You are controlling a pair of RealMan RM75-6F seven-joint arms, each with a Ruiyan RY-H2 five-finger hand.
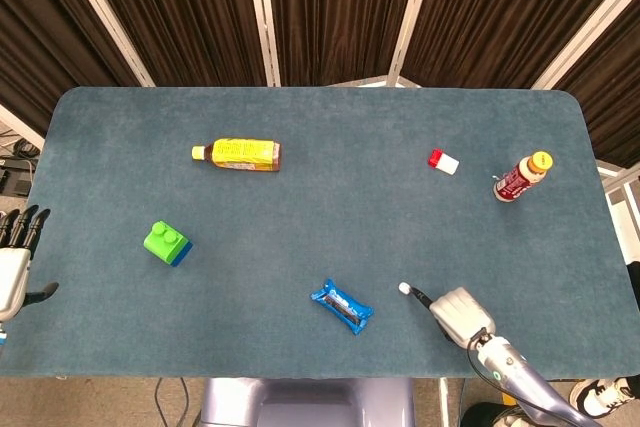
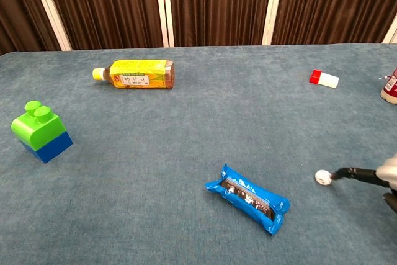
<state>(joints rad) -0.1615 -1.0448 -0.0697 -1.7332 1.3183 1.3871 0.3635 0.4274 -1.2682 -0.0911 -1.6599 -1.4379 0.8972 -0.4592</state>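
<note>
My right hand (image 1: 460, 312) lies near the table's front edge at the right, its fingers curled in and one dark finger (image 2: 356, 173) stretched out to the left. That fingertip touches a small white die (image 1: 404, 288) (image 2: 322, 177) lying on the blue cloth. In the chest view only the edge of this hand (image 2: 389, 175) shows. A blue snack packet (image 1: 341, 306) (image 2: 247, 198) lies a short way left of the die. My left hand (image 1: 12, 267) hangs off the table's left edge with fingers spread, holding nothing.
A yellow tea bottle (image 1: 238, 154) (image 2: 136, 74) lies on its side at the back left. A green-and-blue block (image 1: 166, 243) (image 2: 39, 131) sits at the left. A red-and-white piece (image 1: 443, 161) (image 2: 324, 78) and a red bottle (image 1: 522, 177) are at the back right.
</note>
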